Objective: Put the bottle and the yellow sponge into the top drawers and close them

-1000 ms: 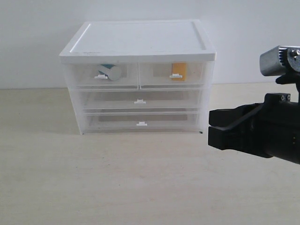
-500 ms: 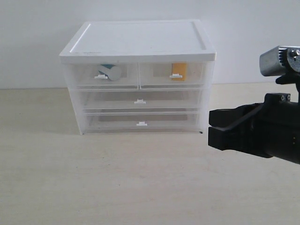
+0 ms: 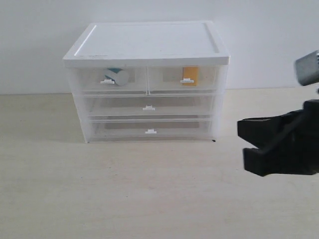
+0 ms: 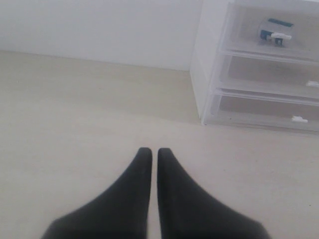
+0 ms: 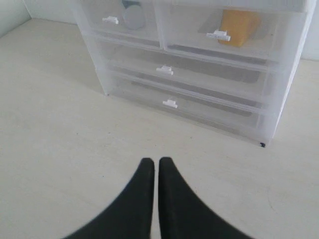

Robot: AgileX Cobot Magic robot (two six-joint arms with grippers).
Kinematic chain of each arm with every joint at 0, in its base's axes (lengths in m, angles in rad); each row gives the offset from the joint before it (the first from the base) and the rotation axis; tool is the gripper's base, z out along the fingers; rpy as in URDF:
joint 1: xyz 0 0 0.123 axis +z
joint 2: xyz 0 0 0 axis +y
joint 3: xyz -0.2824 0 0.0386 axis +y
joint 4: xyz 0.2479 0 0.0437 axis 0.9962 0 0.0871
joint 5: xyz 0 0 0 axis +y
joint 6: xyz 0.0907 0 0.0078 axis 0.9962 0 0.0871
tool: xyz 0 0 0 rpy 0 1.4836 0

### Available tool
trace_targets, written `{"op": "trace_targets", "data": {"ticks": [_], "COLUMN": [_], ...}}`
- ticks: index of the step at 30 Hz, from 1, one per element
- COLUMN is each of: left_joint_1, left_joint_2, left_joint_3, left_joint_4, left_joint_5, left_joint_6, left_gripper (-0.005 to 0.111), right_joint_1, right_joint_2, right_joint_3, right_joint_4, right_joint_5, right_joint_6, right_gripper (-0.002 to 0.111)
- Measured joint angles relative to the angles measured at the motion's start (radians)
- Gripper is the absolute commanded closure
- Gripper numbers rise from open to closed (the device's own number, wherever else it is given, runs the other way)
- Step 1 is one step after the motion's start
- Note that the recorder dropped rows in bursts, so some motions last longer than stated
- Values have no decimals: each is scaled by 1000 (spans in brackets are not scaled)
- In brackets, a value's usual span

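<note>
In the exterior view a white-topped unit (image 3: 149,42) stands on the bench (image 3: 124,194). Its two top drawers (image 3: 164,79) sit flush and shut: the bottle (image 3: 118,76) lies in the one on the view's left, the sponge (image 3: 190,75) in the one on the right. The right end effector (image 3: 247,145) hangs above the bench by the right edge, apart from the unit and holding nothing. In the left wrist view the left end effector (image 4: 151,153) has its fingers pressed together, empty, over bare bench, and the bottle (image 4: 274,31) shows through its drawer front. In the right wrist view the right end effector (image 5: 152,162) is likewise pressed together and empty, facing the unit, with the sponge (image 5: 239,25) behind its drawer front.
</note>
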Motion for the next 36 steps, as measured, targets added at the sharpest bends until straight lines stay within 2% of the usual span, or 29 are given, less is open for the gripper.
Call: {"op": "trace_targets", "data": {"ticks": [4,11,19,24,32,36], "left_joint_1": [0,0,0,0,0,0], "left_joint_2": [0,0,0,0,0,0], "left_joint_3": [0,0,0,0,0,0], "left_joint_4": [0,0,0,0,0,0], "left_joint_5": [0,0,0,0,0,0], "left_joint_6": [0,0,0,0,0,0], "left_gripper": [103,103,103,103,103,103], "right_joint_1": [-39,-232,-374,-400,-401,-401], "right_joint_2": [-222,-588,-813,-884,-886,-886], "right_joint_3": [76,320,455,478,478,483], "right_joint_4": [0,0,5,5,0,0], "right_joint_5": [21,-54,-32,13,258,288], "right_joint_6": [-2,92,150,139,-157,-184], "right_gripper": [108,108,108,108,108,108]}}
